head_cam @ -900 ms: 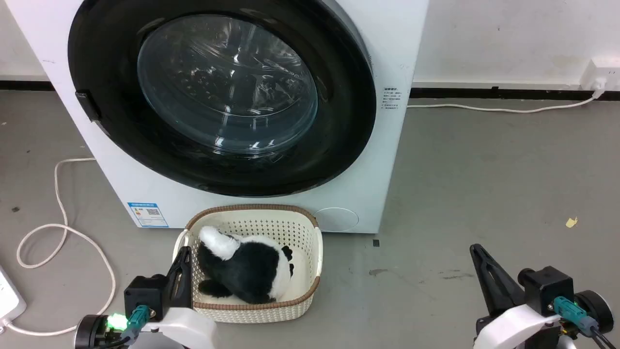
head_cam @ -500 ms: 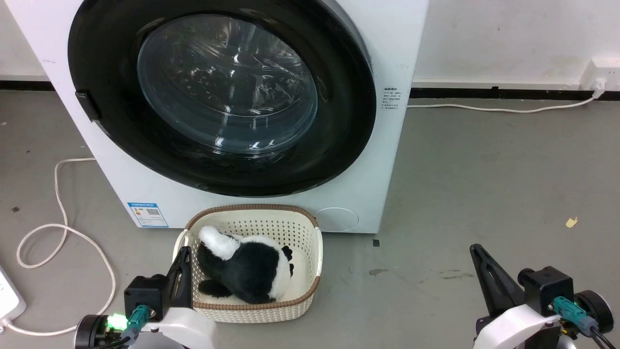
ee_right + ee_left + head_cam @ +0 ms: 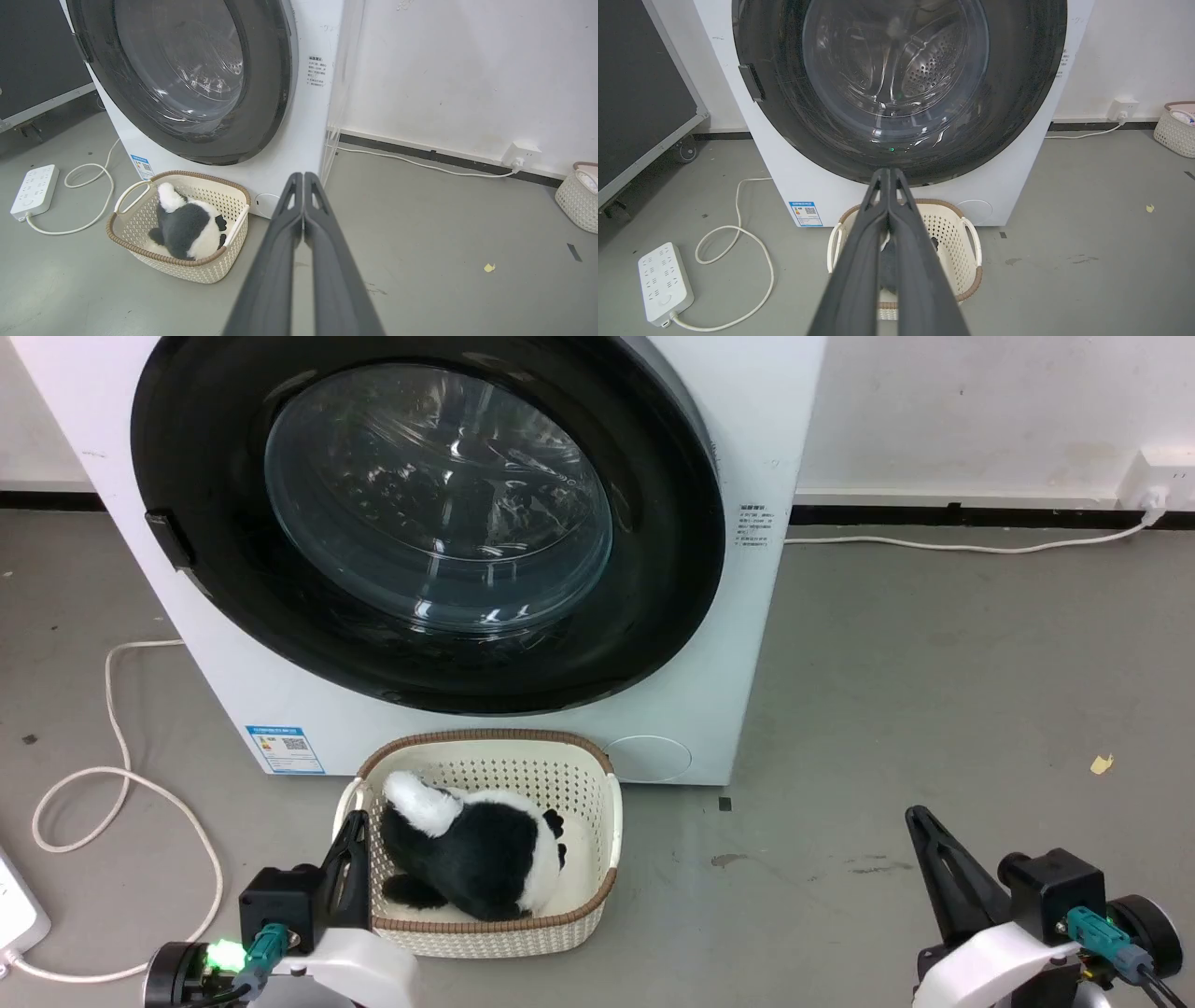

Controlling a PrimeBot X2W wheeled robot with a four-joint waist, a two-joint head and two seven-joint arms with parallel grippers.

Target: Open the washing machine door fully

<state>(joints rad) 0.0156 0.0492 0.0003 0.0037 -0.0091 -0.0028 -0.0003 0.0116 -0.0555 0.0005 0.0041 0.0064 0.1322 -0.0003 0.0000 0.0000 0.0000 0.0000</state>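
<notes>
Far to my left, the left wrist view takes in a dark panel (image 3: 640, 93) on casters and a whole white power strip (image 3: 663, 282) on the grey floor (image 3: 1064, 289). The head view catches just a corner of that strip. Its white cable (image 3: 112, 775) loops on the floor beside the washing machine (image 3: 747, 644).

My left pincer (image 3: 358, 817) sits low. Its own wrist view shows both fingers pressed together to the tips, with nothing between them. In the head view its finger crosses the left rim of a cream basket (image 3: 607, 887); I cannot tell whether it touches.

The washing machine door (image 3: 653, 569) lies shut flat against the white front, with a dark tab (image 3: 170, 539) on its left rim. Through the glass the left wrist view makes out the perforated drum (image 3: 924, 70), while in the head view the glass gives mostly reflections. The basket, just before the machine, holds a black and white plush toy (image 3: 476, 859).

My right pincer (image 3: 915, 814) hangs well to the right over bare floor, closed tip to tip and empty. Further right is a wall socket (image 3: 1158, 481), and both wrist views add a second basket (image 3: 577, 196) by the wall.
</notes>
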